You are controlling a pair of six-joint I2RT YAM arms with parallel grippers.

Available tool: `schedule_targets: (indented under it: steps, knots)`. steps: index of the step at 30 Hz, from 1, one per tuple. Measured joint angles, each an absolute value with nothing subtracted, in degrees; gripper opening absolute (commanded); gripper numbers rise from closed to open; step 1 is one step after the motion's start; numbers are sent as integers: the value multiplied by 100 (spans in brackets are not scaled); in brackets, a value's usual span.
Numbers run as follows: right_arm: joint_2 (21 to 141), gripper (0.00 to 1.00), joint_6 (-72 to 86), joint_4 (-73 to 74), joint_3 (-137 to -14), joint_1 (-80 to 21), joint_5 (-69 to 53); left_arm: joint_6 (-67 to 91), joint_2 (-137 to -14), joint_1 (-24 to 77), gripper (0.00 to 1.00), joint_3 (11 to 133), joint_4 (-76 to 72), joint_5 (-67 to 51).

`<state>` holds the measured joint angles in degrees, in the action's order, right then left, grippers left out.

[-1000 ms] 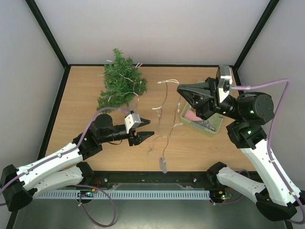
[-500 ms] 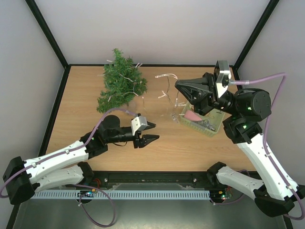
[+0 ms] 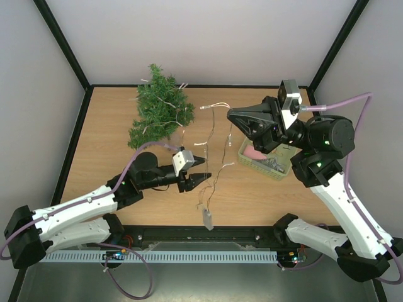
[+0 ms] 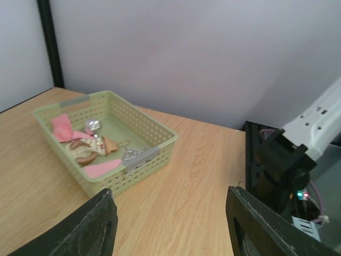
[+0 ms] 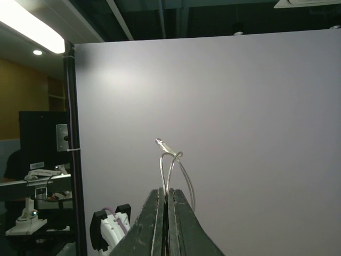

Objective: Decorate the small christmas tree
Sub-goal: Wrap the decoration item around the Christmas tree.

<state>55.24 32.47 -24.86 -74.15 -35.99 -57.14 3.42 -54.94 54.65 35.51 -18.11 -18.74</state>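
The small christmas tree [image 3: 160, 108] lies at the back left of the table, with thin wire strands among its branches. My right gripper [image 3: 230, 114] is raised over the table middle and shut on a thin string of fairy lights [image 3: 221, 167]. The string hangs down to its small grey battery box [image 3: 206, 218] near the front edge. In the right wrist view the shut gripper [image 5: 170, 194] pinches a wire loop [image 5: 172, 162] against the wall. My left gripper [image 3: 201, 178] is open and empty, low, just left of the hanging string. The left wrist view shows its fingers [image 4: 93, 226] spread wide.
A pale green basket [image 3: 278, 171] with pink and brown ornaments stands at the right, under my right arm. It also shows in the left wrist view [image 4: 152, 154]. Walls close the table on three sides, and a black rail [image 3: 189, 234] runs along the front.
My right gripper has shifted a little left with the string, which bunched up and now hangs long again. My left gripper has moved right towards the string.
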Motion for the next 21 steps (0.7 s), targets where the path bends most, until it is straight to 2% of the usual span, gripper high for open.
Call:
schedule_targets:
  steps: [9,21]
  knots:
    - [5747,2,3284,-2606,-7452,-3800,-5706,342,-5636,5653,57,3551,-2032,-2674]
    - [5780,2,3282,-2617,-7452,-3944,-5688,148,-5636,5662,57,3551,-2045,-3144]
